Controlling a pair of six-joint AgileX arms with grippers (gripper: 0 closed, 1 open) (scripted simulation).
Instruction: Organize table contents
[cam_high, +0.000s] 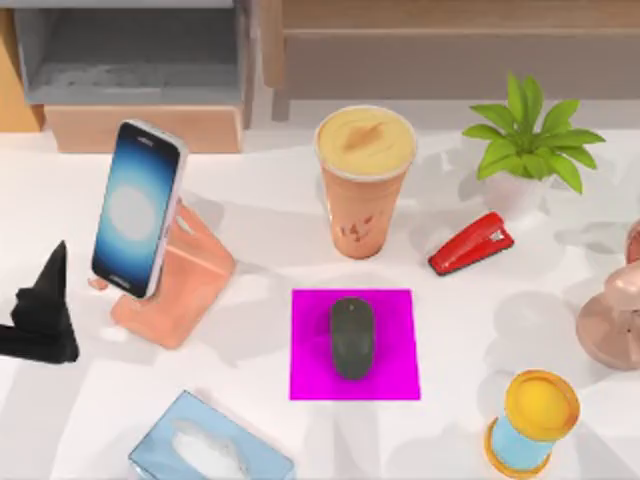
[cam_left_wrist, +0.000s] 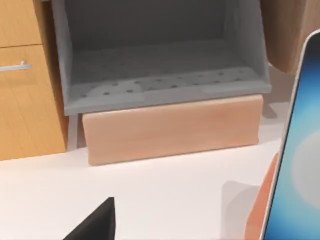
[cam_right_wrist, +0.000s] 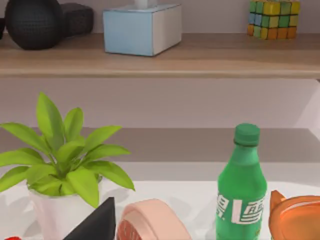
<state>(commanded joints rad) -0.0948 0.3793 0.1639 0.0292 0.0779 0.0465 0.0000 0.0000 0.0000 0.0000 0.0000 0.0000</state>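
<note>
The smartphone (cam_high: 138, 208) with its glowing blue-white screen leans upright on a salmon stand (cam_high: 180, 285) at the left of the table (cam_high: 240, 340); its edge also appears in the left wrist view (cam_left_wrist: 300, 165). A dark grey mouse (cam_high: 352, 337) lies on the magenta pad (cam_high: 400, 375) at the centre. Behind the pad stands the tall orange cup (cam_high: 365, 180) with a creamy top. My left gripper (cam_high: 45, 300) hovers at the left edge, just left of the phone and apart from it. A dark tip of my right gripper (cam_right_wrist: 95, 225) shows near the plant.
A red stapler (cam_high: 471, 243) and a potted plant (cam_high: 530, 140) sit back right. A yellow-and-blue hourglass cylinder (cam_high: 530, 420) stands front right, a tissue box (cam_high: 210, 450) front left, a copper object (cam_high: 610, 320) at the right edge. A green bottle (cam_right_wrist: 241, 190) stands to the right of the plant.
</note>
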